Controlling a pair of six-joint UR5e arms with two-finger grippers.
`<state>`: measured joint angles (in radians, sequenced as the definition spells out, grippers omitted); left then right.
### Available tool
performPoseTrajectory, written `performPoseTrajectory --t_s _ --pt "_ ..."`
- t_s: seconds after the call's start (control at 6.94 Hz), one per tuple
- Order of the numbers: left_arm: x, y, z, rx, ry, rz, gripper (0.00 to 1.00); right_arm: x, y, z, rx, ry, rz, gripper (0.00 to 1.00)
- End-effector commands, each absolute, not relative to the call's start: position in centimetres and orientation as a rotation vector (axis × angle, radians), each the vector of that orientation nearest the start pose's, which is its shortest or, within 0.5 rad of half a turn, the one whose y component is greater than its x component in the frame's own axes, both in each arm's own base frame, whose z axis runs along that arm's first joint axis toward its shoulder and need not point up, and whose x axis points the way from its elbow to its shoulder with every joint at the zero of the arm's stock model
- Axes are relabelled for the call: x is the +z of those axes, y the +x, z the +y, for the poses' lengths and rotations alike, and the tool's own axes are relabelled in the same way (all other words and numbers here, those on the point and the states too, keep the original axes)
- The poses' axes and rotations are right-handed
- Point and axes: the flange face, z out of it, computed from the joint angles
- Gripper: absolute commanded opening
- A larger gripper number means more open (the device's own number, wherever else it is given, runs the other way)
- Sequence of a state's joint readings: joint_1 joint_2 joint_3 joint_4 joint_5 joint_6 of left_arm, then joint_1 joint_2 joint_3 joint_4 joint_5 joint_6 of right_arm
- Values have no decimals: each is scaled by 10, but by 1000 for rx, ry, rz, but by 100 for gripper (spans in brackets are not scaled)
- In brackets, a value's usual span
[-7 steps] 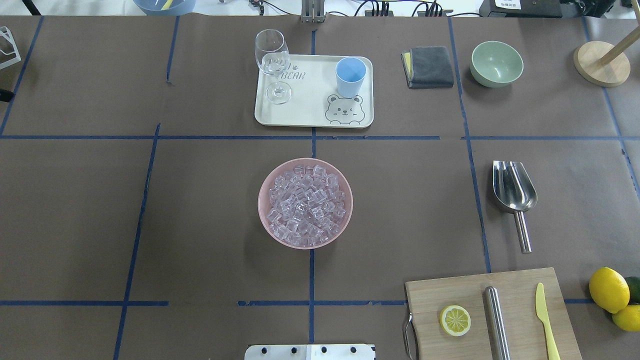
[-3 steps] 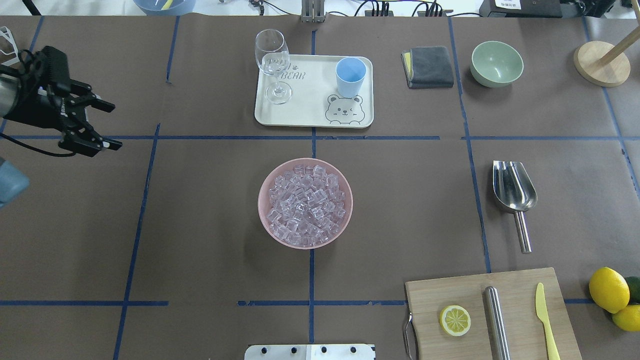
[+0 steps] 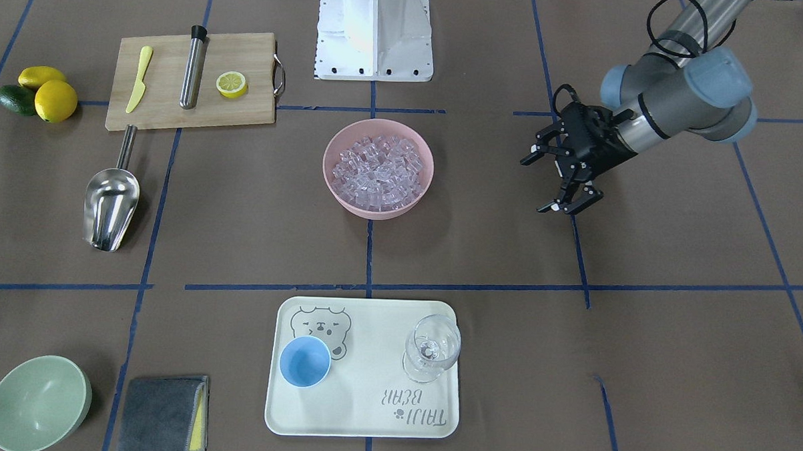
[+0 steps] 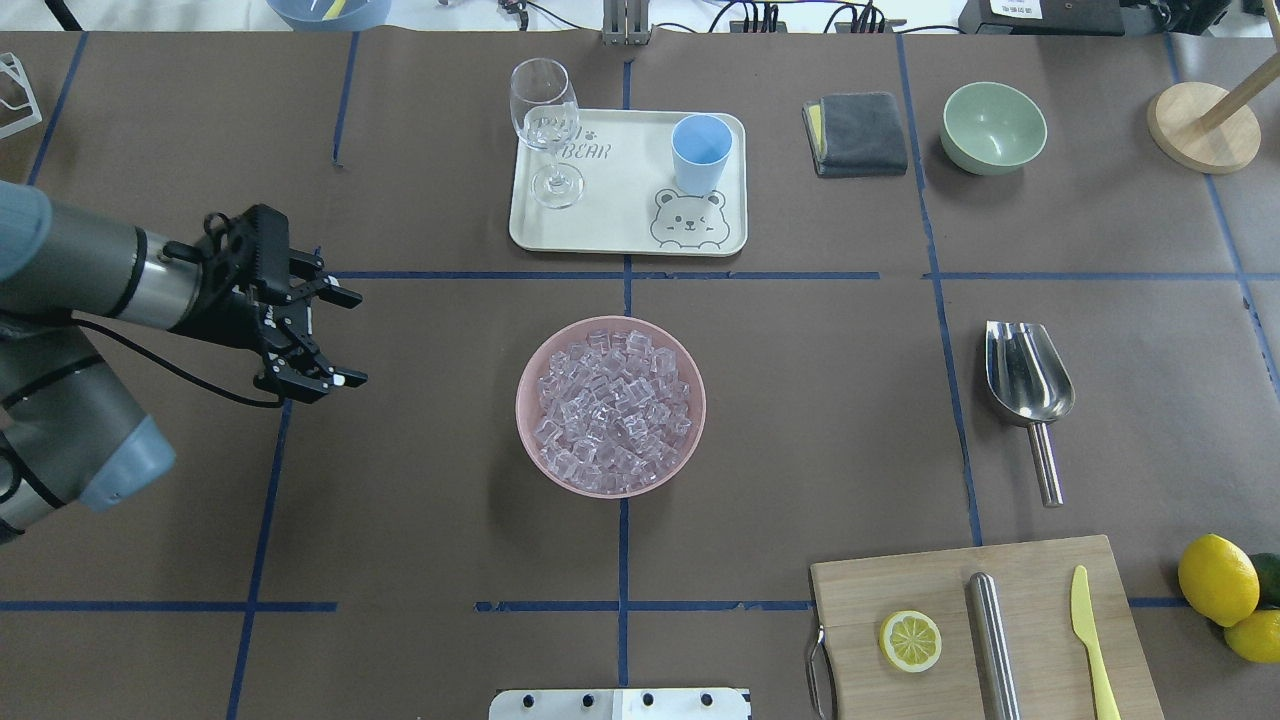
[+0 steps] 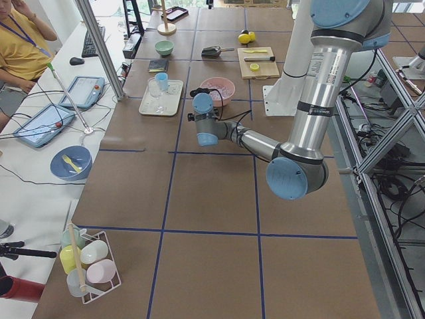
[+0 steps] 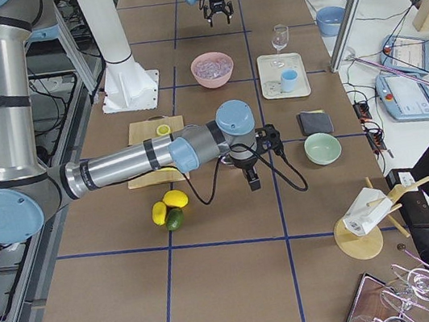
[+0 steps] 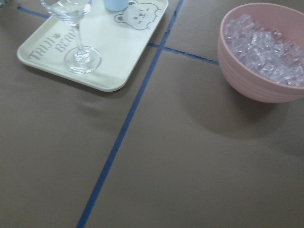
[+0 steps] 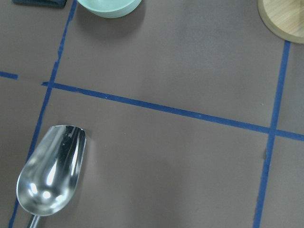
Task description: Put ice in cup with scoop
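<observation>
The ice fills a pink bowl at the table's middle. It also shows in the front view and the left wrist view. The light-blue cup stands upright on a cream tray. The steel scoop lies on the table at the right, its handle toward the robot, and shows in the right wrist view. My left gripper is open and empty, left of the bowl. My right gripper hovers near the scoop; it is open.
A wine glass stands on the tray's left. A grey cloth, a green bowl and a wooden stand are at the far right. A cutting board holds a lemon half, a steel cylinder and a yellow knife. Lemons lie beside it.
My left arm has come in from the left edge and moved right and nearer, toward the pink bowl, with its gripper open. Nothing on the table has moved.
</observation>
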<state>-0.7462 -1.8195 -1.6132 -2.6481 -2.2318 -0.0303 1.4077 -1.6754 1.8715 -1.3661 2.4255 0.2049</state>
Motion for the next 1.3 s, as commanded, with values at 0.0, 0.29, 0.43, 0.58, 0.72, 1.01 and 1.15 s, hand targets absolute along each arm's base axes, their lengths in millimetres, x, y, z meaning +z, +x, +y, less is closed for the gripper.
performPoseTrajectory --t_s 0.0,0.29,0.43,0.58,0.72,1.01,1.15 --pt "345 447 -400 1171 1053 1176 100 522 -44 -459 -115 201 -920 100" --pt "341 504 -364 1240 1033 1223 100 524 -53 -457 -129 188 -922 100" --pt "335 514 -364 1205 1104 1193 100 518 -60 -456 -137 186 -925 100" --pt "343 518 -361 1196 1164 1215 100 503 -75 -451 -102 157 -938 100" --pt "346 518 -363 1191 1193 1225 100 487 -90 -446 -78 154 -927 100" --pt "355 515 -381 1121 1222 1140 100 475 -104 -437 -71 140 -930 100" --pt "362 508 -396 1112 1226 1110 100 470 -103 -432 -71 143 -932 100"
